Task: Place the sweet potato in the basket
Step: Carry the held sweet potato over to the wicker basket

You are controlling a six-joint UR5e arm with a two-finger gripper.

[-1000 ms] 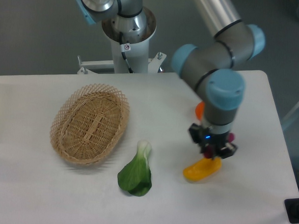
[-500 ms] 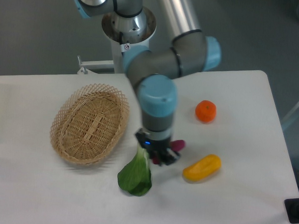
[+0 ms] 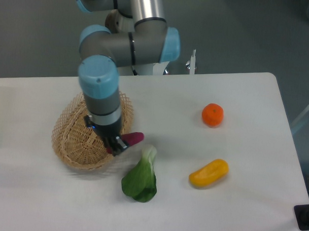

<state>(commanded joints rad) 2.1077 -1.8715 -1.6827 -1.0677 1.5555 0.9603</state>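
Observation:
My gripper (image 3: 116,144) is shut on the sweet potato (image 3: 133,138), a small reddish-purple tuber whose tapered end sticks out to the right of the fingers. It hangs over the right rim of the basket (image 3: 72,138), an oval tan wicker basket at the left of the table. The arm hides much of the basket's middle and right side. The sweet potato is held above the rim, not resting in the basket.
A green leafy vegetable (image 3: 140,178) lies just right of the basket's front. A yellow-orange curved vegetable (image 3: 209,173) lies further right. A round orange fruit (image 3: 213,114) sits behind it. The robot's base stands behind the basket.
The arm has swung left from the yellow-orange vegetable, past the green leafy vegetable, to the basket's right rim, carrying the sweet potato with it.

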